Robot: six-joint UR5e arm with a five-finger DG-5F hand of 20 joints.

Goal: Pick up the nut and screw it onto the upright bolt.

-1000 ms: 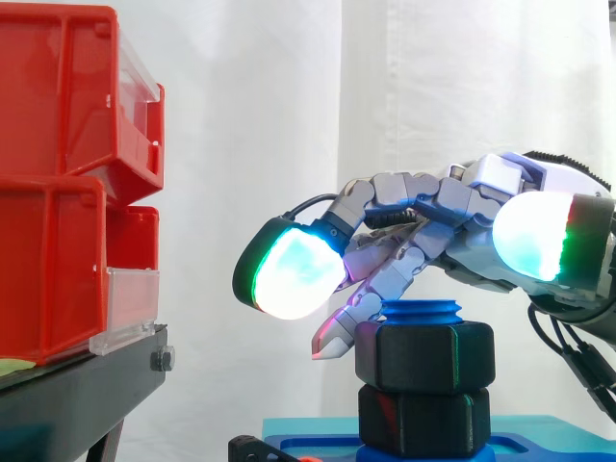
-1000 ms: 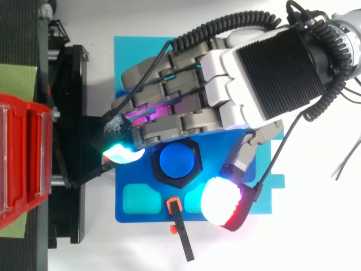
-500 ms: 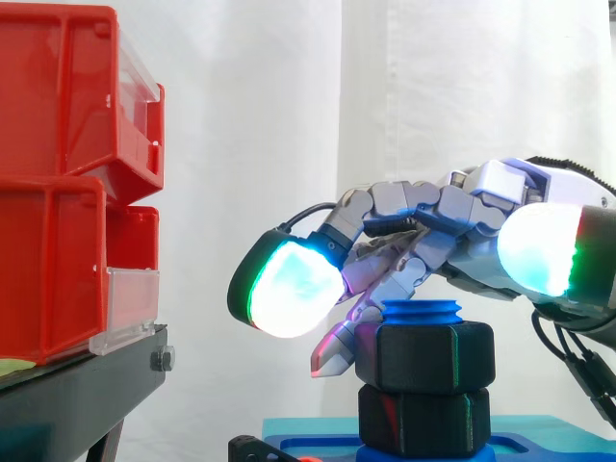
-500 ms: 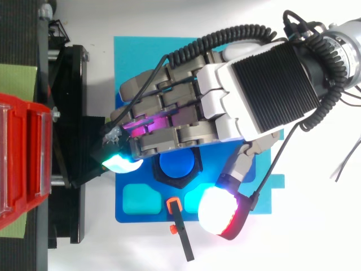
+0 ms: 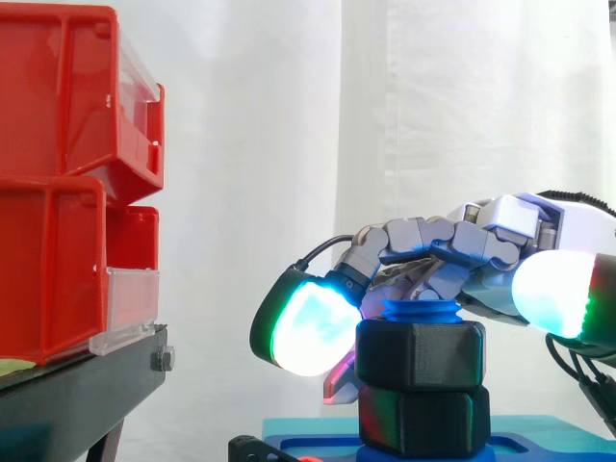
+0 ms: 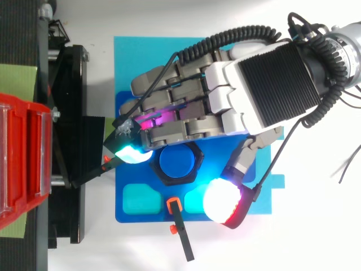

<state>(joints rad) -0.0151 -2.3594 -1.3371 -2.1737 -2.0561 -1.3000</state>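
Observation:
The black hex nut (image 5: pixel 419 354) sits near the top of the upright blue bolt (image 6: pixel 176 163), whose blue tip (image 5: pixel 421 310) pokes out above it. My hand (image 6: pixel 265 79) reaches over them from the right, fingers curled down round the nut's far and left sides. A cyan-glowing fingertip (image 5: pixel 310 327) is close to the nut's left face. The thumb's pad (image 6: pixel 223 197) glows red close beside the nut's near right corner. A second black nut (image 5: pixel 419 421) sits directly beneath the upper one on the bolt.
The bolt stands on a blue tray (image 6: pixel 127 214) with turquoise pockets, lying on a light blue mat (image 6: pixel 135 51). A black and orange tool (image 6: pixel 179 228) lies at the tray's near edge. Red bins (image 5: pixel 67 183) on a black stand (image 5: pixel 77 395) rise to the left.
My hand has dropped lower over the bolt. Its cyan fingertip has swung in from the left to the nut's side. The nut stays at about the same height.

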